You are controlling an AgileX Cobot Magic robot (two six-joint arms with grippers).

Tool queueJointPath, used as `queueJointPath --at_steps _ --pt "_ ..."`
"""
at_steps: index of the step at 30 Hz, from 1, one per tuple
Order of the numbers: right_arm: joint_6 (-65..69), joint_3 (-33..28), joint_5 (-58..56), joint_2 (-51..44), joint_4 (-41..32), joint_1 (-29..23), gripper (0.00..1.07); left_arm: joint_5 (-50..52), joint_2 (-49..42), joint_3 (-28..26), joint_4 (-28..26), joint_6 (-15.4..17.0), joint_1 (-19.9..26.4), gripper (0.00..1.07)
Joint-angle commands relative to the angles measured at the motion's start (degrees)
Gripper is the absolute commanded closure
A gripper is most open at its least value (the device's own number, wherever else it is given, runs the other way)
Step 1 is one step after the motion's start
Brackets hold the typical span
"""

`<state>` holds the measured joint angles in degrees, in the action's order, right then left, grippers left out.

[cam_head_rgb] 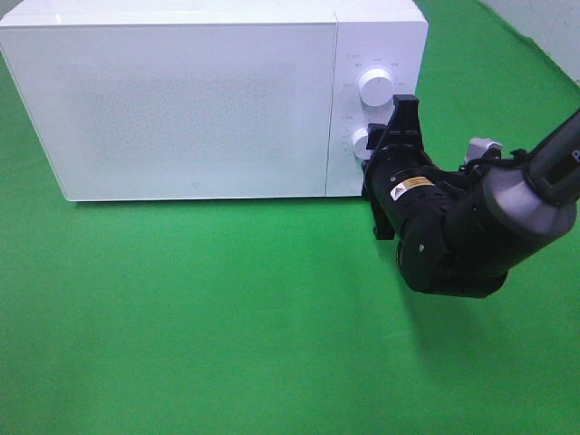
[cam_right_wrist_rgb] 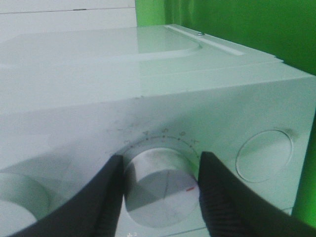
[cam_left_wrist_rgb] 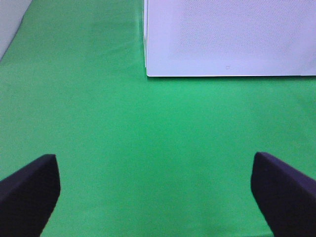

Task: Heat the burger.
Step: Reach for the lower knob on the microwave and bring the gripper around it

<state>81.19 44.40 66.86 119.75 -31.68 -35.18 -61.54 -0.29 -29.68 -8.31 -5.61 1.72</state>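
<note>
Right jaws squeeze the white knob between them, so turn slowly, no slipping; left jaws are wide apart.

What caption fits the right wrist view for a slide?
The right gripper clasps a white dial on the microwave front.

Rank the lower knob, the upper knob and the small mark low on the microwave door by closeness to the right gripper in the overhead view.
1. The lower knob, between the fingers of the right gripper.
2. The upper knob, just above it.
3. The small door mark, far off to the left.
</note>
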Motion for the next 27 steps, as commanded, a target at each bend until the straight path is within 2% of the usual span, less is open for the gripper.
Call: queueJointPath --at_steps 1,7,12,14,15,16,18,27 --pt "0.74 1.26 10.03 -0.92 8.77 -0.97 1.06 0.23 -0.97 0.11 -0.11 0.06 0.17 0.09" --pt "0.34 1.26 9.63 -0.92 7.56 -0.97 1.04 0.23 -0.97 0.11 -0.11 0.06 0.17 0.09" --pt "-0.52 1.26 8.77 -0.92 5.96 -0.97 0.97 0.23 -0.97 0.11 -0.11 0.06 0.17 0.09" --pt "-0.8 1.26 8.77 -0.92 5.1 -0.97 0.93 0.23 -0.97 0.11 -0.11 0.06 0.17 0.09" --pt "-1.09 1.26 8.77 -0.92 4.24 -0.97 0.87 0.23 -0.97 0.11 -0.11 0.06 0.17 0.09" --pt "-1.09 1.26 8.77 -0.92 4.24 -0.97 0.87 0.23 -0.97 0.11 -0.11 0.06 0.17 0.09" --pt "-3.21 1.09 8.71 -1.09 1.49 -1.03 0.75 0.23 -0.97 0.11 -0.11 0.06 0.17 0.09" --pt "-3.72 0.46 6.13 -1.09 -2.58 -1.09 0.66 0.23 -0.97 0.11 -0.11 0.06 0.17 0.09"
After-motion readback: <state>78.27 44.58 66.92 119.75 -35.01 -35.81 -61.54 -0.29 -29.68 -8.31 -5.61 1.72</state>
